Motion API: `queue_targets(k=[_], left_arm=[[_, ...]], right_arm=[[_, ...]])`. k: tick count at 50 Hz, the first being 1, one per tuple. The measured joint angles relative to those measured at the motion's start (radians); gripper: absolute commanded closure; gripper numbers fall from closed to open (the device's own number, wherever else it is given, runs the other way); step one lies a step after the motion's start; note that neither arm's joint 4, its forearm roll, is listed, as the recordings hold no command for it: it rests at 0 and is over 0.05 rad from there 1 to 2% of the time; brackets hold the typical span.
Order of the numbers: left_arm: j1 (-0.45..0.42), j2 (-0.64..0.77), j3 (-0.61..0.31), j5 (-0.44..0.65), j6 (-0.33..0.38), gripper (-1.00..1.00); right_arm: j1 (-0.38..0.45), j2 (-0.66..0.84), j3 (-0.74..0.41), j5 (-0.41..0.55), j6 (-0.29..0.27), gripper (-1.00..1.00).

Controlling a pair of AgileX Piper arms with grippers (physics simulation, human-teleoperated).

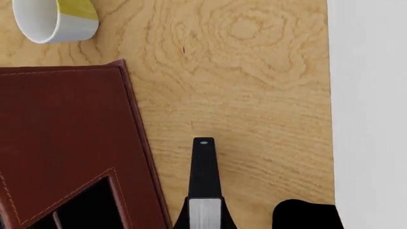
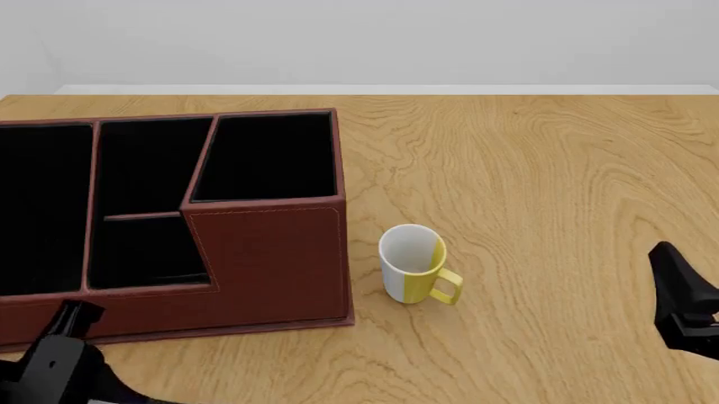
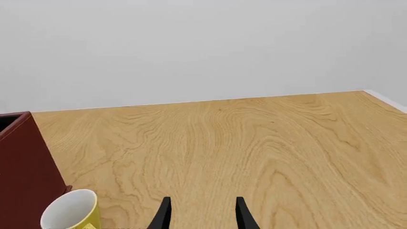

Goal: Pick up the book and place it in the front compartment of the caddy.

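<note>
In the left wrist view my left gripper [image 1: 205, 222] is shut on the book [image 1: 204, 179]. The book is black with a pale grey page edge and sticks out ahead of the fingers over bare wood, just beside the caddy [image 1: 64, 133]. The book is hidden in the front view, where only the left arm [image 2: 56, 362] shows, in front of the caddy [image 2: 269, 252]. The front compartment [image 2: 146, 248], behind the lowered stepped wall, holds nothing. My right gripper [image 3: 203, 217] is open and empty, low at the table's right side [image 2: 678, 290].
A white and yellow mug [image 2: 410, 263] stands just right of the caddy; it also shows in the left wrist view [image 1: 54, 19] and the right wrist view [image 3: 70, 210]. The table's near edge [image 1: 330, 143] runs close to the book. A dark shape [image 1: 305, 217] lies by that edge.
</note>
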Motion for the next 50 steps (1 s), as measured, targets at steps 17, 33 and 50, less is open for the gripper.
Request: queue_targets(k=[17, 33, 50], left_arm=[[-0.028, 0.010, -0.126, 0.068, -0.017, 1.00], [0.140, 0.027, -0.249, 0.079, 0.060, 1.00], [0.393, 0.066, -0.370, 0.079, 0.241, 1.00]], right_arm=[[0.003, -0.014, 0.000, 0.018, -0.003, -1.00], [0.001, -0.013, 0.001, 0.022, 0.008, -1.00], [-0.001, -0.006, 0.001, 0.018, 0.014, -1.00]])
